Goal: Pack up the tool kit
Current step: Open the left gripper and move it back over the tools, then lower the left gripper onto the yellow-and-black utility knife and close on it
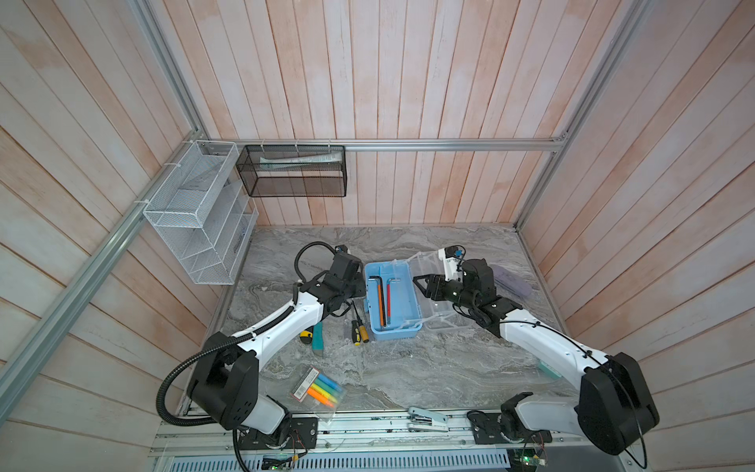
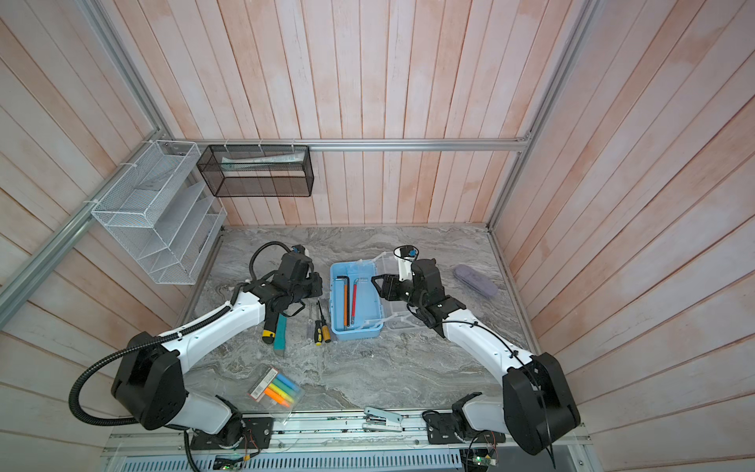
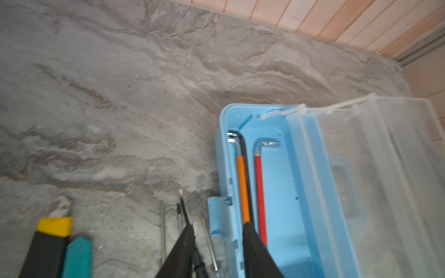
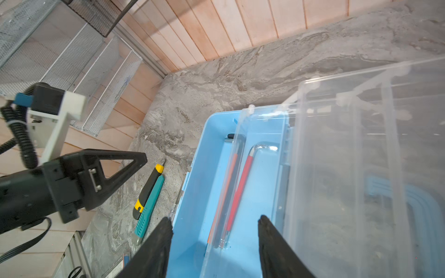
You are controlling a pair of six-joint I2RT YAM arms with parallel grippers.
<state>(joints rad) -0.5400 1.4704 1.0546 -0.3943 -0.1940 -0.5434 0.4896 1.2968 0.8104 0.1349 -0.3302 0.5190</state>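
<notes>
The tool kit [image 1: 392,329] [image 2: 354,329] is a light-blue box lying open mid-table, its transparent lid [image 1: 439,318] [image 4: 361,168] swung out to the right. Orange, black and red-sleeved hex keys [image 1: 384,300] [image 3: 258,192] lie inside. My left gripper [image 1: 361,286] [image 3: 219,228] is open and holds nothing, one finger over the box interior and the other outside its left wall. My right gripper [image 1: 421,286] [image 4: 215,220] hangs open and empty over the box's right side, next to the lid.
Screwdrivers [image 1: 359,331] and two utility knives [image 1: 312,337] [image 4: 149,197] lie left of the box. A highlighter packet [image 1: 318,388] and a stapler [image 1: 427,419] sit near the front edge. A lilac case [image 1: 510,280] lies at the right. Wire racks [image 1: 200,212] hang at the back left.
</notes>
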